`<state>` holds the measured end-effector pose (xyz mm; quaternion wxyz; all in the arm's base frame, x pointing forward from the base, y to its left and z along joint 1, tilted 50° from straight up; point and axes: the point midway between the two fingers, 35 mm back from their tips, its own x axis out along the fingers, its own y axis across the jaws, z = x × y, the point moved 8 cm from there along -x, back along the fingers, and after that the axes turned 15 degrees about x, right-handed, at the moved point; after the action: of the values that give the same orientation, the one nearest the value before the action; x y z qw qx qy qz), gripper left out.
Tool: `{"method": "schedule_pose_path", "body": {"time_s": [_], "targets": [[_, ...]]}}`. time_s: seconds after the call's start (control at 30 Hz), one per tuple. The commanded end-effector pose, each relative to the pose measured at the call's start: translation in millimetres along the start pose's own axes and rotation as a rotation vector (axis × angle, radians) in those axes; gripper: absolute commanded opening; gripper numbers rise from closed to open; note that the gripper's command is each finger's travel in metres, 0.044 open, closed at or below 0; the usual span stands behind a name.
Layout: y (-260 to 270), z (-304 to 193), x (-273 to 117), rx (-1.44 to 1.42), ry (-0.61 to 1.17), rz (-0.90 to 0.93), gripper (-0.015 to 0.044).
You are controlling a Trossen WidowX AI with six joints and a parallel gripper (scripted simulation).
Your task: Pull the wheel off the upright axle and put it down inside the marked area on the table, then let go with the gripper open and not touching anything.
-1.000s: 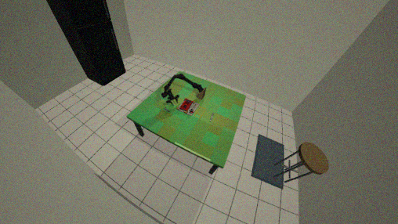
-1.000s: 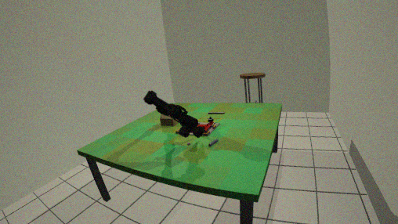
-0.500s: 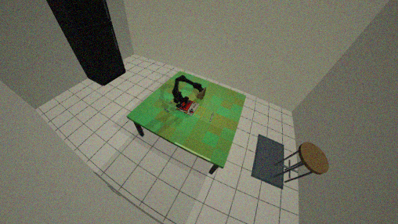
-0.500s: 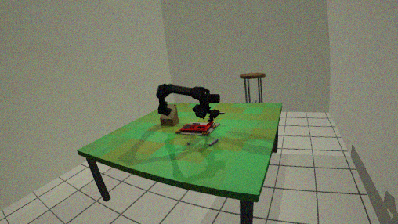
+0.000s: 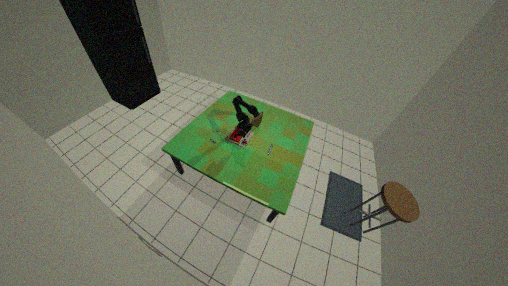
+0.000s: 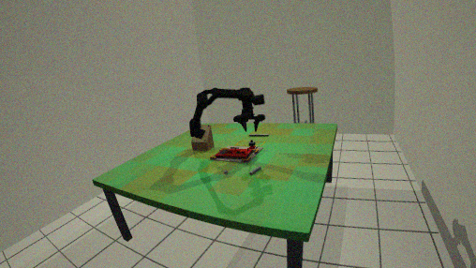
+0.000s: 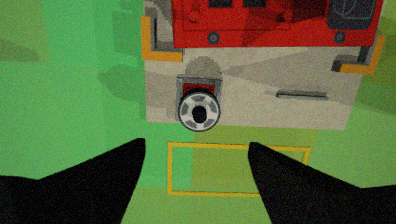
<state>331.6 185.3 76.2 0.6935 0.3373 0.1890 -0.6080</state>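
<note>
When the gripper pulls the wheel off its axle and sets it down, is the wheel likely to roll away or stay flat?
The wheel looks like a rigid spoked disc, so it should probably keep its shape when squeezed. Being round, it may roll if released on its edge. Laid flat inside the yellow marked area, it would likely stay. The gripper is open above it, holding nothing.
</note>
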Motion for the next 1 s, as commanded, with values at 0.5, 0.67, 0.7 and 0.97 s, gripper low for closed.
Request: {"method": "schedule_pose_path", "body": {"time_s": [0.5, 0.67, 0.7, 0.97], "targets": [[-0.5, -4.3, 36.9, 0.001, -0.023, -0.002, 0.0300], [-1.4, -3.2, 64.0, 0.002, -0.025, -0.002, 0.0300], [-1.9, -2.9, 69.0, 0.002, -0.026, -0.001, 0.0300], [-4.0, -2.0, 80.8, 0.002, -0.027, -0.001, 0.0300]]}}
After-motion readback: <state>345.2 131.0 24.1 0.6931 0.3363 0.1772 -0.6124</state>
